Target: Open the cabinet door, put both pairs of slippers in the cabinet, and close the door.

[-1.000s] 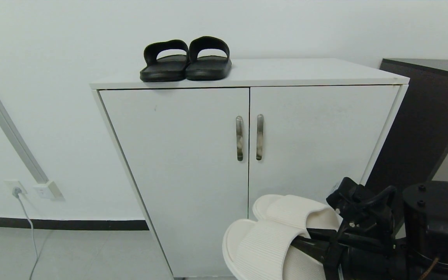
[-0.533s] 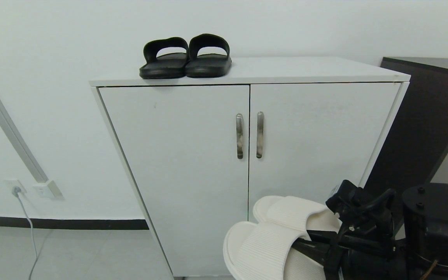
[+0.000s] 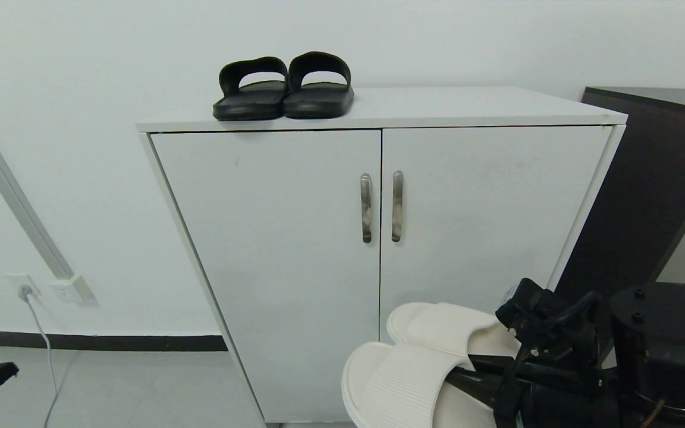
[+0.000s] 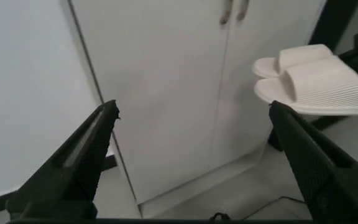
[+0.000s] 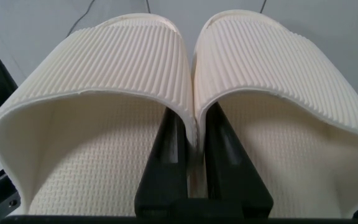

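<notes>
Left hand (image 4: 192, 111), open and empty, lies lower left of the upright door handles (image 3: 366, 208); right hand (image 5: 194, 121) is clamped on the white slippers (image 3: 414, 374)

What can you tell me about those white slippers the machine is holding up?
The white slippers are a cream slide-style pair, soft foam by the look, with ribbed bands over the top and a woven-looking pattern on the footbeds. They lie side by side, touching. The right gripper holds them off the floor, one finger inside each slipper, pinching the two adjoining band edges together. They hang low before the right door of the cabinet, toes pointing away from the gripper.
</notes>
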Tool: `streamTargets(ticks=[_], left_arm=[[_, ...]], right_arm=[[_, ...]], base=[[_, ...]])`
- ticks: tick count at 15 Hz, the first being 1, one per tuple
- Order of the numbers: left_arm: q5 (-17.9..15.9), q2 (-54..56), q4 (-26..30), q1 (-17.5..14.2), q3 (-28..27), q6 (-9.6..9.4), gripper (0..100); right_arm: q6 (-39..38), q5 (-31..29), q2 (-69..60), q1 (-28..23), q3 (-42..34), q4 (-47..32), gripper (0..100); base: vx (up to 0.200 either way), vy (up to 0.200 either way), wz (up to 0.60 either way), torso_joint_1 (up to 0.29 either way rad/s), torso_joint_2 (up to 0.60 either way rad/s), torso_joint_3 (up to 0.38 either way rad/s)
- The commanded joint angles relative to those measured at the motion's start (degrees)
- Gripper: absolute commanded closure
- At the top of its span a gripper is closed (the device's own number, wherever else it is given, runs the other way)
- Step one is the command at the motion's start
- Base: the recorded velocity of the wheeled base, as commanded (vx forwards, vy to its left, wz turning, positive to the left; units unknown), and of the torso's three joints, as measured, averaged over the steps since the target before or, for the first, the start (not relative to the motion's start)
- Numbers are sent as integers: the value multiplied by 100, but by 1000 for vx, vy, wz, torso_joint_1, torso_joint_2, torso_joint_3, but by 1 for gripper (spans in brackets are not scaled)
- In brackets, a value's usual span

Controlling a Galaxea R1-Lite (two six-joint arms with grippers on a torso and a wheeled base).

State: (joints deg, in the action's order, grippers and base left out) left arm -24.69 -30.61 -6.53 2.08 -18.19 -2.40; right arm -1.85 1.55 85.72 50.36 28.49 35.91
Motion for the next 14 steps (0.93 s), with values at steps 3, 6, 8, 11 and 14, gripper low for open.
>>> streamTargets(ticks=[3,6,8,11,14], left_arm=[[-107,-1131,-111,811,-906,319,0],[-98,-2001,-199,1400,-1635,530,0],[219,-2625,-700,1901,-2004,574,0],[948,-3425,-1289,2973,-2365,688,0],[1115,-4269,-1693,3571,-2628,688,0]], right_arm=[[80,-32,-12,123,8,12,100],[71,-23,32,123,-1,3,100],[71,-23,67,123,-10,12,100],[71,-23,76,123,-10,12,100],[10,-23,67,123,-19,12,100]], base=[[0,0,0,0,0,0],[0,0,0,0,0,0],[0,0,0,0,0,0],[0,0,0,0,0,0],[0,0,0,0,0,0]])
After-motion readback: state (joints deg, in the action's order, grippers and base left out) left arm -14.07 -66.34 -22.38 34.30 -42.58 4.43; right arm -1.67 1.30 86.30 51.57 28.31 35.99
